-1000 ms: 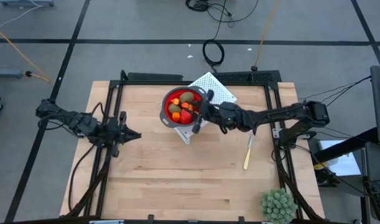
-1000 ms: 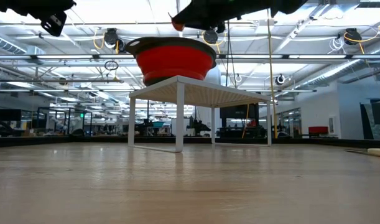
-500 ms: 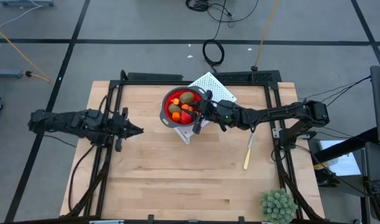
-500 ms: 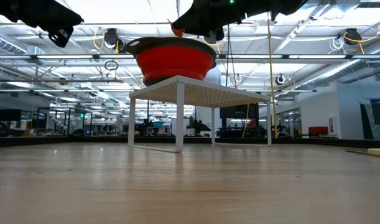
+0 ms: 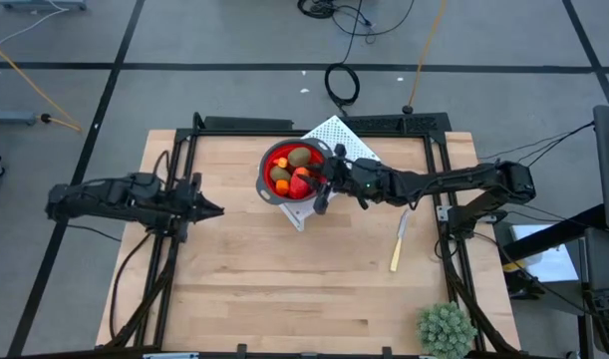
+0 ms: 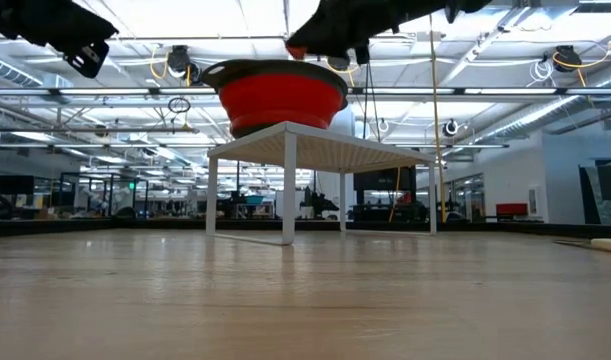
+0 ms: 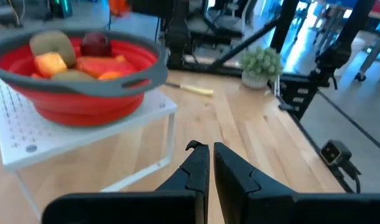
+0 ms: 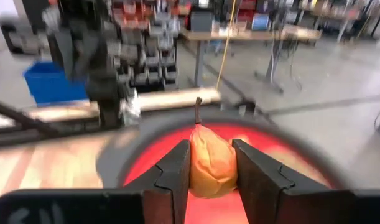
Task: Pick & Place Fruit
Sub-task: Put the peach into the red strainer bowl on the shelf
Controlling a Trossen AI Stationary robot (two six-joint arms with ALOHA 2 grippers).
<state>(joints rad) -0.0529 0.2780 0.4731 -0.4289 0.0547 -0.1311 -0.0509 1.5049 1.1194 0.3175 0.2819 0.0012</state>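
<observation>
A red bowl with a grey rim stands on a white perforated rack at the far middle of the table. In it lie olive-brown ovals, a dark red ball and orange pieces. My right gripper hovers over the bowl's right rim, shut on a small orange-yellow pear-shaped fruit. My left gripper is shut and empty, above the table left of the bowl, pointing toward it. My right gripper pinches the pear-shaped fruit by its two sides, one finger on each side. The fruit's dark stem sticks out beyond the fingertips. The fruit is lifted clear above the inside of the red bowl.
A pale yellow stick lies on the table right of the rack. A spiky green plant ball sits at the near right corner. Black frame rails run along the table's left and right sides. Bare wood spans the near half.
My right gripper, still holding the fruit, has stayed nearly in place over the bowl's rim. My left arm has changed its bend and its gripper has sunk a little, staying shut left of the bowl.
</observation>
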